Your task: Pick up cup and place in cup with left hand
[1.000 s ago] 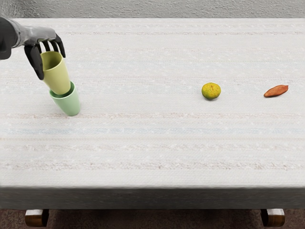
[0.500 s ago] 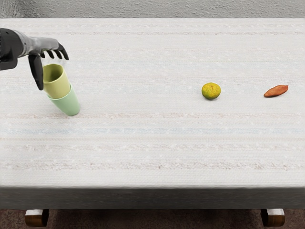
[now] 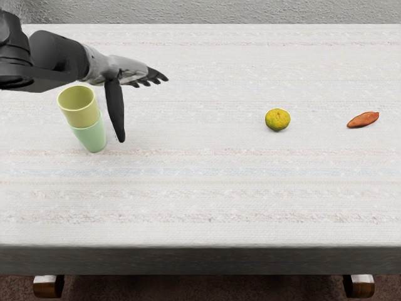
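Left hand, upper left of frame: fingers spread wide, holding nothing | yellow cup: left of frame, nested upright in green cup | hand right of cups

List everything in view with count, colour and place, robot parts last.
Yellow cup: one, yellow, inside the green cup
Green cup: one, pale green, on the table
Round fruit: one, yellow-green, right of the cups
Elongated item: one, orange-brown, far right
Table: one, whitish striped top, centre
Table supports: two, brown, below
Wall: one, grey, behind
Floor: one, dark brown, bottom
Left arm: one, black, upper left
Left hand: one, grey-black, beside the cups
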Controlling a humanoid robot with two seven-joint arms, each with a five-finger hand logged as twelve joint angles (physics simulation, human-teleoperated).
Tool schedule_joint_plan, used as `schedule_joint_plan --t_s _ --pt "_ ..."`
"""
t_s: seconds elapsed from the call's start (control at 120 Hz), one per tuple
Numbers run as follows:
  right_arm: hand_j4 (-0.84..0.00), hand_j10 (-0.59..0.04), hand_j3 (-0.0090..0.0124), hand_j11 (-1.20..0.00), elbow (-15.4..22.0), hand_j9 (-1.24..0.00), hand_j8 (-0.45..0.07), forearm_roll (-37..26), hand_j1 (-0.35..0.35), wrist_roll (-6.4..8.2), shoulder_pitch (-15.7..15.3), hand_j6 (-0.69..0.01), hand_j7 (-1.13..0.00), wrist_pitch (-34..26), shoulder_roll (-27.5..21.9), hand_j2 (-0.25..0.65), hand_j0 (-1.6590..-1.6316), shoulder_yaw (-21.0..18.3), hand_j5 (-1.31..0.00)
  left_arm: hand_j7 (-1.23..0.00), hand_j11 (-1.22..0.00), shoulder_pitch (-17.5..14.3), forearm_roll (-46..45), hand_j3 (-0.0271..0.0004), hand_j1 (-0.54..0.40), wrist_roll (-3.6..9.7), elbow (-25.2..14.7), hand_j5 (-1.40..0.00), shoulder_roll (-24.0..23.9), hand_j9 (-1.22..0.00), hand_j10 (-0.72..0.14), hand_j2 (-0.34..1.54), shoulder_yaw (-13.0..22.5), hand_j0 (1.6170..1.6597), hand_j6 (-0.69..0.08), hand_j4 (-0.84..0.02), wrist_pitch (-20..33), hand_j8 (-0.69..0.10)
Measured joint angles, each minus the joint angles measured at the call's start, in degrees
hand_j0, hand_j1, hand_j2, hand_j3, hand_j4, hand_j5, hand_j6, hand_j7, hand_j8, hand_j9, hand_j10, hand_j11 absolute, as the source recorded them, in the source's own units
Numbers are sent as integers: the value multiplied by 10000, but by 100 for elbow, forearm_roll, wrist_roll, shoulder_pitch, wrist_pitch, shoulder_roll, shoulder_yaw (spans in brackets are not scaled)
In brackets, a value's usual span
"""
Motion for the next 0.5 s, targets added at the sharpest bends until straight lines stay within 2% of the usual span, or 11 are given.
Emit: schedule_joint_plan --t_s 0.092,0.142,0.208,0.275,0.383,0.5 --pt "-274 -274 0 -356 -2 -356 -274 0 -3162 -1 2 -274 -356 0 0 -55 -16581 -2 -356 -200 -198 87 -842 0 3338 0 -266 -203 55 -199 -177 70 -21 16580 -157 -180 -337 -158" --pt "-273 -274 0 -356 -4 -356 -274 0 -3163 0 3 -274 -356 0 0 -55 -16581 -2 -356 -156 -155 211 -1337 0 3371 0 -545 -159 465 -156 -141 54 -13 16580 -127 -144 -554 -127" --pt "-273 -273 0 -355 -4 -355 -273 0 -3163 0 4 -273 -355 0 0 -55 -16581 -3 -355 -113 -112 588 -1862 0 3404 0 -989 -116 996 -112 -105 39 -2 16580 -97 -108 -770 -97" --pt "-272 -272 0 -354 -5 -354 -273 0 -3164 0 5 -273 -354 0 0 -55 -16581 -3 -354 -82 -81 911 -2283 0 3430 0 -1270 -84 1563 -81 -82 29 -3 16580 -80 -86 -907 -79" --pt "-271 -271 0 -352 -2 -352 -271 0 -3165 0 6 -272 -352 0 0 -55 -16581 1 -352 -49 -47 1352 -2642 0 3457 0 -1477 -51 2408 -48 -59 17 -20 16580 -63 -63 -1007 -61" --pt "-271 -270 0 -351 -5 -351 -270 0 -3166 -3 7 -270 -351 0 0 -55 -16581 5 -351 -29 -27 1485 -2809 0 3475 0 -1527 -32 2608 -28 -49 9 -40 16580 -57 -53 -1045 -55"
